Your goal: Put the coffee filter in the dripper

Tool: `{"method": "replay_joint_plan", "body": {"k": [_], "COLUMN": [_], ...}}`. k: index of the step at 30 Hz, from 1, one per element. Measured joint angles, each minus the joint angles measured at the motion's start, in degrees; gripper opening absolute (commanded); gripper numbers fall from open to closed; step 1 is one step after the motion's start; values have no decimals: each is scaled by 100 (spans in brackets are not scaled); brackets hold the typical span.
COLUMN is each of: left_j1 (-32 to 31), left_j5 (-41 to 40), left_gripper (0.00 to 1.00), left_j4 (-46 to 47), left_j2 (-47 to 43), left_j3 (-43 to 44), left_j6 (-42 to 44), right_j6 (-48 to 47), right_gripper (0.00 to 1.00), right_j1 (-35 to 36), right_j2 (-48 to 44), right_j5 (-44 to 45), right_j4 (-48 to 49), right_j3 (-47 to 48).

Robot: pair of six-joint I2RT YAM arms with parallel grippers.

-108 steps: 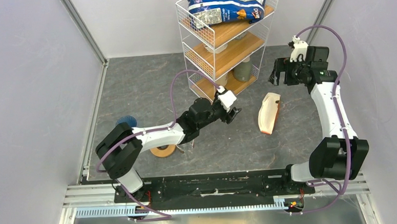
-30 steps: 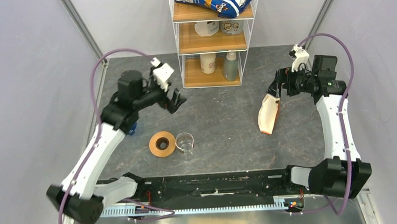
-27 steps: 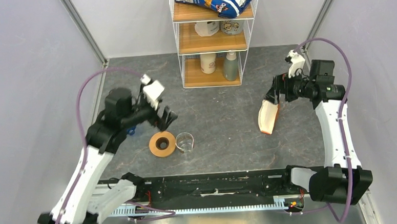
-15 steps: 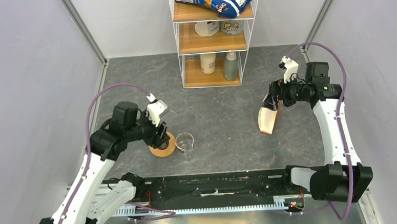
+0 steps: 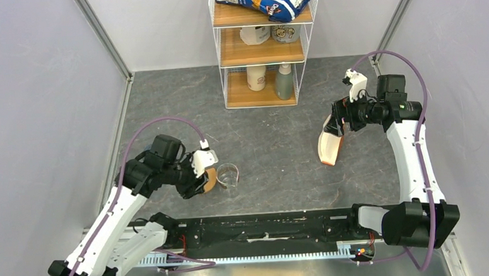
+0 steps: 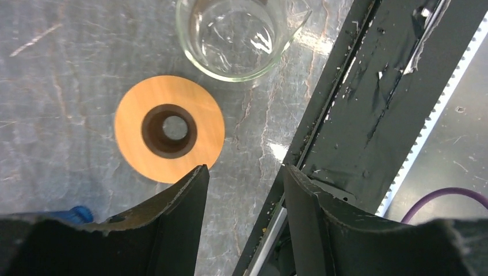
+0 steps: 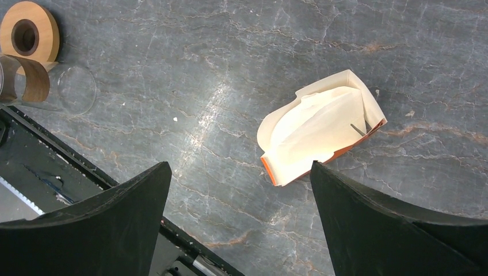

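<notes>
Left claw (image 6: 243, 172), spread and empty, hovers over the orange ring (image 6: 169, 137) by the near edge. The dripper (image 6: 76, 214) peeks out beside its finger. Right claw (image 7: 239, 167), spread wide, hangs above the coffee filter (image 7: 316, 123), topmost in its pack (image 7: 276, 129) toward the right edge.

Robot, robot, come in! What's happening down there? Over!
Left pincer open above the orange ring. Right pincer open above the filter bundle. Coffee filter not yet pulled out; dripper just a blue edge near left pincer. Nothing blocking.
</notes>
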Motion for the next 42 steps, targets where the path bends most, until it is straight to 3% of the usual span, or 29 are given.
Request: {"method": "replay_joint_plan", "body": {"k": [15,30,42], "left_j1": [-1062,-1182,-1362], "left_j5": [-542,-590,-1305], "left_gripper": [62,62,62], "left_j4": [1585,3136,4360], "left_j2": [365,577,1067], "left_j3": [-1073,-1687,-1882], "left_j6": [-407,-1047,-2170], "right_j6": [-20,-20,7], "right_gripper": [99,99,99], "right_j1": [0,0,0], "right_j2": [-2,-37,-94], "right_j5": [46,175,195], "right_j4": [-72,-72,-72], "right_j3": [0,0,0]}}
